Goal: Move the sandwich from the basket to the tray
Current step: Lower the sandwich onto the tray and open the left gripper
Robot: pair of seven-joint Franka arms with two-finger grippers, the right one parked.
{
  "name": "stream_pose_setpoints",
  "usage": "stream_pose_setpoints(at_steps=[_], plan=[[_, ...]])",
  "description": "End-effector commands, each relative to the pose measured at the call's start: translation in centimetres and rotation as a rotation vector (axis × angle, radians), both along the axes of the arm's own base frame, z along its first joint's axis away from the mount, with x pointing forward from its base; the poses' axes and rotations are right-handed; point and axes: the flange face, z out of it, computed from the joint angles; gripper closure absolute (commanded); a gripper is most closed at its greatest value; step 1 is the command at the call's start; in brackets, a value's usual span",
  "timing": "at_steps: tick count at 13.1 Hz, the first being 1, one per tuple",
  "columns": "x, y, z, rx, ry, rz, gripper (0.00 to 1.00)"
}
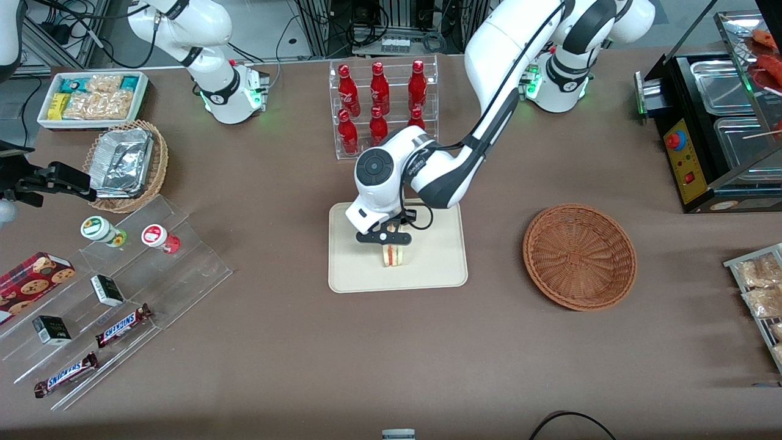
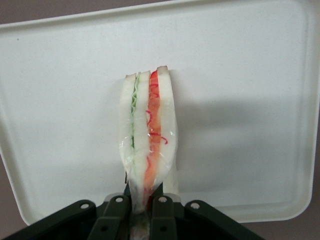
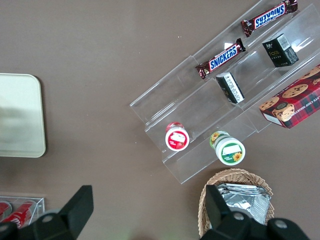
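Over tray (image 1: 440,269), sandwich (image 2: 148,135) upright, pinched between gripper (image 1: 389,240) fingers (image 2: 162,217).

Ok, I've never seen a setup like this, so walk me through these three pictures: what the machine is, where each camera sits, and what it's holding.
This is a white robot arm with a two-finger pincer. One picture looks at the brown table from the front; another comes from a camera on the working arm's wrist; the third from a parked arm's wrist, looking down on snack shelves. The pincer is shut on a small triangular sandwich with orange-red and green filling, held over the flat cream rectangular tray; whether it touches the tray I cannot tell. The round reddish-brown wicker basket lies empty beside the tray, toward the working arm's end. A clear rack of red bottles stands farther from the front camera.
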Motion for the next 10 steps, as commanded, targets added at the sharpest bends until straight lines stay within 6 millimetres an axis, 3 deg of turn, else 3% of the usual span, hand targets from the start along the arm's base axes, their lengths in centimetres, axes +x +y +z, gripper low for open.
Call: stream_pose_setpoints(at_steps=[1,2,3,4,6,7,9,10], plan=[[-0.1,-0.4,-0.6,0.003,-0.028,0.021,1.0],[0.0,-0.4,-1.0,0.001,-0.026,0.022,0.86],[-0.1,-0.4,-1.2,0.004,-0.025,0.02,0.32],[0.0,-0.3,-1.0,0.003,-0.028,0.02,0.0],[0.3,-0.2,0.3,-0.003,-0.037,0.032,0.0],[0.9,0.2,2.1,-0.012,-0.054,0.049,0.0],[2.2,1.4,6.4,-0.021,-0.094,0.112,0.0],[3.2,2.7,9.5,-0.027,-0.127,0.154,0.0]])
